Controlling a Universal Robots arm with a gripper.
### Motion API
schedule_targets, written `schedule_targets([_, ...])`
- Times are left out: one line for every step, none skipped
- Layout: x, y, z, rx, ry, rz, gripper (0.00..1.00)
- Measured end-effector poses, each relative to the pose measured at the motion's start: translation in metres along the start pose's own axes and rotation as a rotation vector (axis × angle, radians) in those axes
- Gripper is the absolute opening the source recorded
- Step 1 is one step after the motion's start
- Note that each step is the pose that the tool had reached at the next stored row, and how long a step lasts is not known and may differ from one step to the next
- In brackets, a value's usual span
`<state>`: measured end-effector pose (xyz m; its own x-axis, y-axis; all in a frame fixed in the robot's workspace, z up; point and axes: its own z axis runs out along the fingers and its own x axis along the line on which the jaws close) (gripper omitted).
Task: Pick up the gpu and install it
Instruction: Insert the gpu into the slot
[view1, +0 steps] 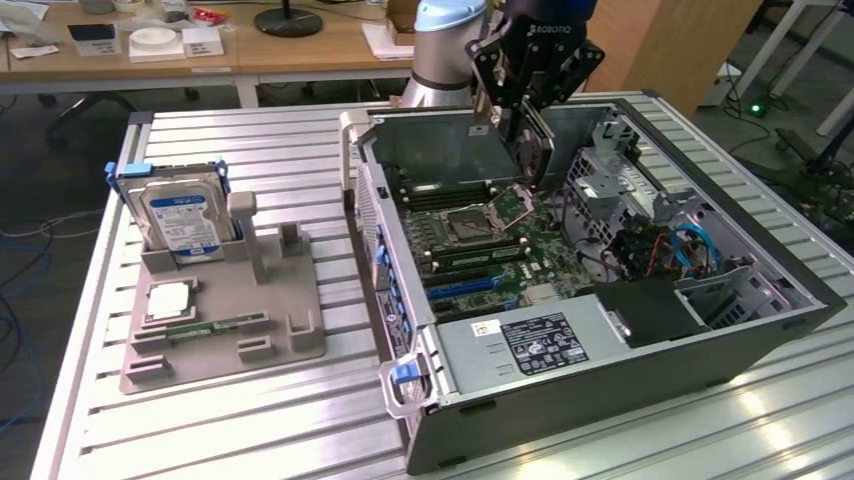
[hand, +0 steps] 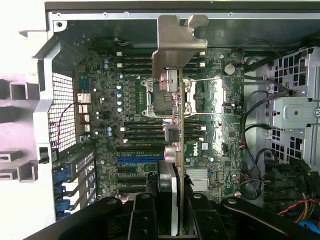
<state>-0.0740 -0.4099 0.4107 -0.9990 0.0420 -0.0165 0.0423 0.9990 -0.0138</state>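
**Gpu (view1: 531, 150) clamped in my hand (view1: 527, 105) over the open computer case (view1: 574, 420)**

My hand's two black fingers (hand: 145, 215) are closed narrow on the gpu, one on each face. The card hangs on edge from them, and in the wrist view I look straight down its thin edge (hand: 179, 130) to the silver end bracket (hand: 175, 45) at the far end. It sits inside the mouth of the case, over the motherboard (view1: 494, 240) and close to the CPU socket (view1: 481, 215). Whether its lower edge touches the board I cannot tell.

The case lies on its side on the slatted tabletop (view1: 267, 430) with its side panel off. Inside it are the motherboard with memory sticks in their slots (view1: 467, 255), a grey power supply (view1: 534, 345) with a label along the near wall, and a drive bay with red and blue cables (view1: 674, 250) toward the exterior view's right.

Well apart, toward the exterior view's left, a grey parts holder (view1: 227, 345) rests on the same tabletop. It carries a silver hard drive (view1: 184, 222) (blue label, standing upright in its slot), a CPU chip (view1: 171, 300) lying flat in a recess, and a narrow green RAM stick (view1: 220, 328) lying in a groove beside it.
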Motion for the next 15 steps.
schedule_targets([0.0000, 0.0000, 0.0000, 0.0000, 0.0000, 0.000, 0.28])
schedule_targets([0.0000, 0.0000, 0.0000, 0.0000, 0.0000, 0.000, 0.28])
schedule_targets([0.0000, 0.0000, 0.0000, 0.0000, 0.0000, 0.000, 0.28])
schedule_targets([0.0000, 0.0000, 0.0000, 0.0000, 0.0000, 0.000, 0.28])
schedule_targets([0.0000, 0.0000, 0.0000, 0.0000, 0.0000, 0.000, 0.28])
schedule_targets([0.0000, 0.0000, 0.0000, 0.0000, 0.0000, 0.000, 0.28])
schedule_targets([0.0000, 0.0000, 0.0000, 0.0000, 0.0000, 0.000, 0.28])
schedule_targets([0.0000, 0.0000, 0.0000, 0.0000, 0.0000, 0.000, 0.28])
schedule_targets([0.0000, 0.0000, 0.0000, 0.0000, 0.0000, -0.001, 0.28])
schedule_targets([0.0000, 0.0000, 0.0000, -0.0001, 0.0000, -0.002, 0.28])
schedule_targets([0.0000, 0.0000, 0.0000, -0.0001, -0.0001, -0.005, 0.28])
schedule_targets([0.0000, 0.0000, 0.0000, -0.0002, -0.0001, -0.011, 0.28])
schedule_targets([0.0000, 0.0000, 0.0000, -0.0003, -0.0003, -0.018, 0.28])
schedule_targets([0.0000, 0.0000, 0.0001, -0.0005, -0.0004, -0.026, 0.28])
schedule_targets([0.0000, 0.0000, 0.0000, -0.0007, -0.0005, -0.035, 0.28])
